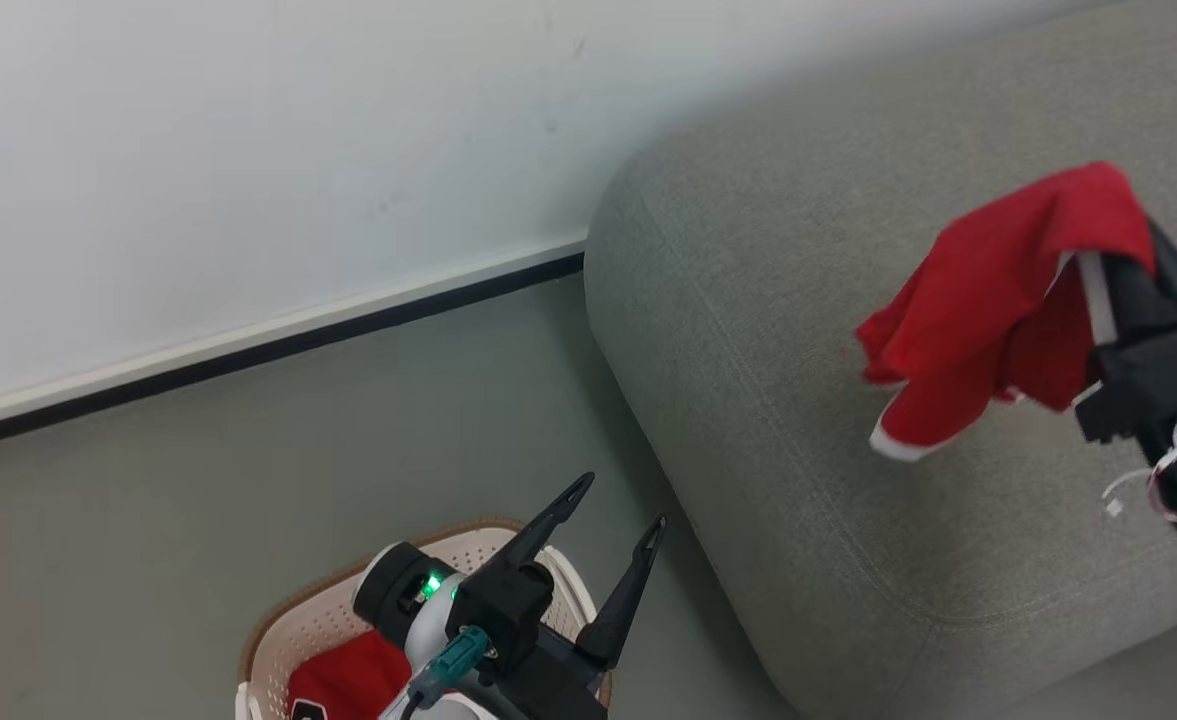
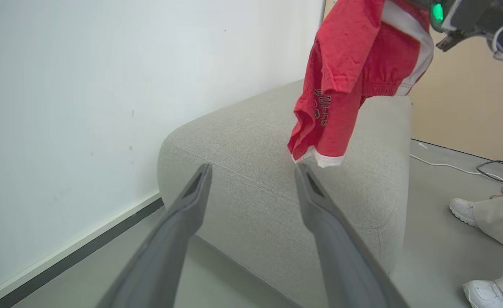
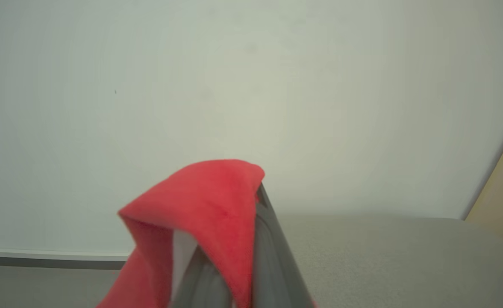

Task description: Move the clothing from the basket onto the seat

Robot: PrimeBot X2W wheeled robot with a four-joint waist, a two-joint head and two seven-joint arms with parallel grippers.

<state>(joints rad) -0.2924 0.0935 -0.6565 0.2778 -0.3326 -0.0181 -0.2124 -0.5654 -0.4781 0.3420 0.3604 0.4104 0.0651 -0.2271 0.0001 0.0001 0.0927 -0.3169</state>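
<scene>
The red garment [image 1: 998, 300] hangs in the air over the sofa [image 1: 798, 420], bunched and draped over the right gripper [image 3: 257, 201]. The gripper's fingers are pressed together on the cloth near its top. The white-trimmed hem dangles low over the cushion, and I cannot tell whether it touches the fabric. A second red garment [image 1: 348, 680] lies in the basket [image 1: 293, 630], which stands on the floor [image 1: 348, 450] near the sofa's rounded end. The left gripper [image 1: 623, 505] hovers over the basket with its fingers spread wide apart and nothing between them, pointing towards that end of the sofa.

The sofa is light grey woven cloth with soft rounded corners and a stitched seam running just inside its edge. The cushion around the hanging garment is bare. The floor is smooth grey-green. An open stretch of it lies between the basket, the sofa's end and the white wall [image 1: 248, 150], where a dark baseboard [image 1: 268, 338] runs along the foot of the wall. Past the sofa's other end a person's white shoes [image 2: 465, 211] and pale trouser legs stand on the floor. A thin cable [image 2: 448, 167] trails there in front of a tan panel [image 2: 465, 107].
</scene>
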